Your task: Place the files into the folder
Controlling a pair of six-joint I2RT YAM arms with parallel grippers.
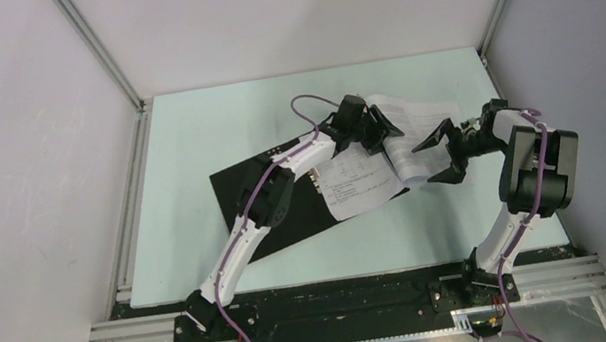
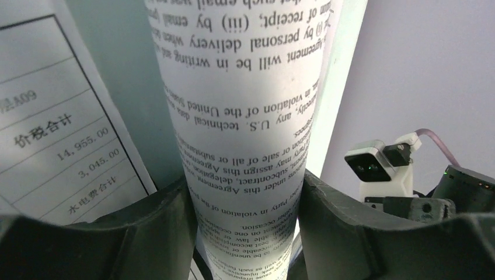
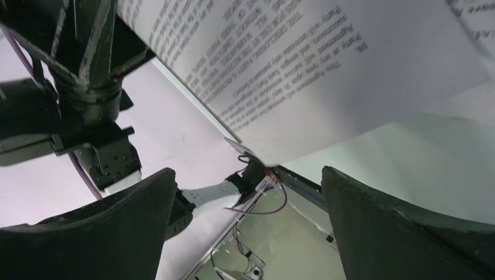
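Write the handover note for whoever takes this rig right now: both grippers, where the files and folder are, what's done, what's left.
Left gripper: part open around the lifted sheet, which curls up between its fingers.
Right gripper: open and empty, just beside that sheet's drooping edge.
Folder: open on the table, black inside facing up.
Flat sheet: lies at the folder's right side, overlapping its edge.
Done: folder is open, one sheet is off the table.
Left: lay the sheets squarely inside the folder; closing it probably comes after.
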